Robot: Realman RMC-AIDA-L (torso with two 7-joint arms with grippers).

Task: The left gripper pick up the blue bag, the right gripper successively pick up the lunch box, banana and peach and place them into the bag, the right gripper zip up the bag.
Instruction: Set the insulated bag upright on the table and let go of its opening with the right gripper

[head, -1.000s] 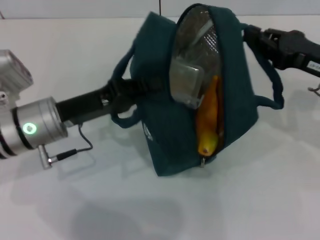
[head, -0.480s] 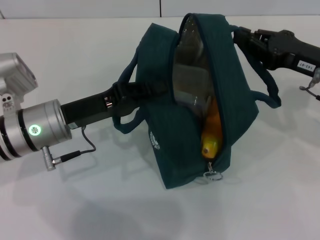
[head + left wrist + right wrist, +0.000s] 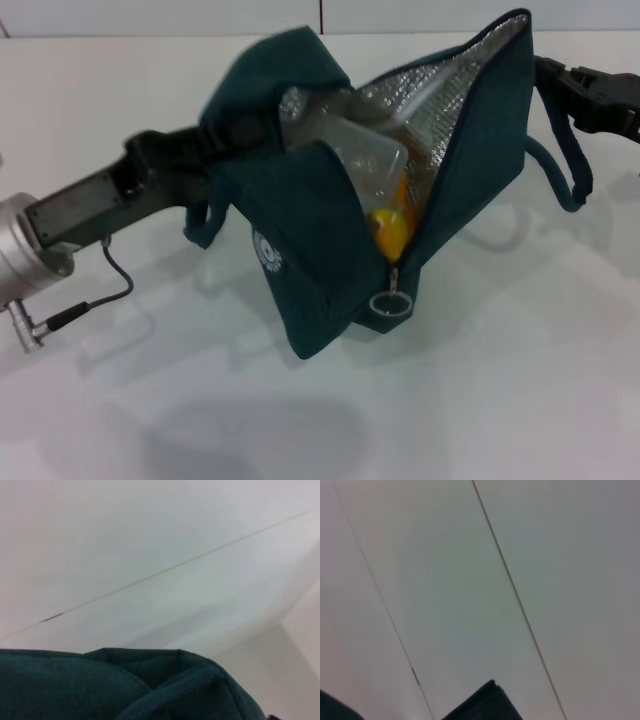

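Observation:
The blue bag (image 3: 320, 260) leans on the white table, its mouth open and silver lining showing. The clear lunch box (image 3: 365, 160) lies inside, with the yellow banana (image 3: 392, 225) below it. The peach is hidden. The ring zipper pull (image 3: 390, 303) hangs at the low end of the opening. My left gripper (image 3: 235, 130) is shut on the bag's left top edge, under folded fabric. The bag's teal fabric fills the bottom of the left wrist view (image 3: 125, 690). My right gripper (image 3: 555, 80) sits at the bag's upper right corner, tips hidden behind the fabric.
The white table (image 3: 500, 380) spreads in front of and around the bag. One bag handle (image 3: 572, 170) loops down below the right gripper. A cable (image 3: 100, 290) hangs from my left wrist near the table.
The bag has tipped to the right, and its mouth has spread wide. My left arm has pulled back to the left. The right gripper has shifted right with the bag's top corner.

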